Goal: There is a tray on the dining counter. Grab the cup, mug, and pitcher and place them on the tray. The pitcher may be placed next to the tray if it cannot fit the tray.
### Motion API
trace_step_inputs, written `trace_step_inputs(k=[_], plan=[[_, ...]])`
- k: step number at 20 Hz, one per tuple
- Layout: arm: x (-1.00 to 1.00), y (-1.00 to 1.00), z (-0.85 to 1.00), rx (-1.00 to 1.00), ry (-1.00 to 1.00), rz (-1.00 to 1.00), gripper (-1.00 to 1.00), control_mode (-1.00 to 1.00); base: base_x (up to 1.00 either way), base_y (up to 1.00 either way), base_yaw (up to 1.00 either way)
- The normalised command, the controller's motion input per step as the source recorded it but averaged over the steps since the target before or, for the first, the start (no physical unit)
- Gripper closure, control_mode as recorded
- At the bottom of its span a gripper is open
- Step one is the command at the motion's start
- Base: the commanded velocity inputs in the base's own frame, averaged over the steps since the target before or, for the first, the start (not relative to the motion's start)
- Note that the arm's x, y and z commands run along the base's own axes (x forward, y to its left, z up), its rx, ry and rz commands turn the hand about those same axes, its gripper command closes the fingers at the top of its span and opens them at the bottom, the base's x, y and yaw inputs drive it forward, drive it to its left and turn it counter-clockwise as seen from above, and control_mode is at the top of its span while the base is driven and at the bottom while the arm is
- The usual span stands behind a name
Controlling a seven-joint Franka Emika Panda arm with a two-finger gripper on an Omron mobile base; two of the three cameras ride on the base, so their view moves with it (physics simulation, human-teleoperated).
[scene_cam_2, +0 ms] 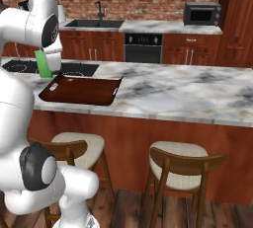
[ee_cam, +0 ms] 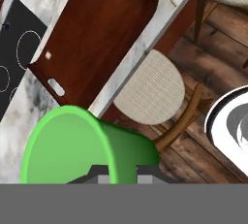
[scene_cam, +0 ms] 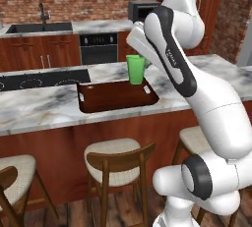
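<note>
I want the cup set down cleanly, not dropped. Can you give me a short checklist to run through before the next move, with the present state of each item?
1. Pincer shut on the cup: ok, the hand view shows the fingers at its rim.
2. Cup over the tray: not yet by the right base view, it is beyond the left rear corner.
3. Tray floor free where the cup would land: ok, nothing lies in it.
4. Cup upright: ok in the left base view.
5. Gap between cup base and tray floor: cannot tell.
6. Tray fully on the dining counter: ok.
</note>
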Motion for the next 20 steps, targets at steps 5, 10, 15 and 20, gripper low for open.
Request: trace_step_inputs(k=[5,10,15,20], plan=[[0.7,0.48,-0.27,0.0,0.1,0.0,1.0,-1.0,0.0,0.0,0.0],[0.69,0.21,-0.32,0.01,0.01,0.0,1.0,-1.0,0.0,0.0,0.0],[0.62,0.09,-0.29,0.0,-0.05,0.0,1.0,-1.0,0.0,0.0,0.0],[0.58,0.17,-0.41,0.0,-0.13,0.0,1.0,-1.0,0.0,0.0,0.0]])
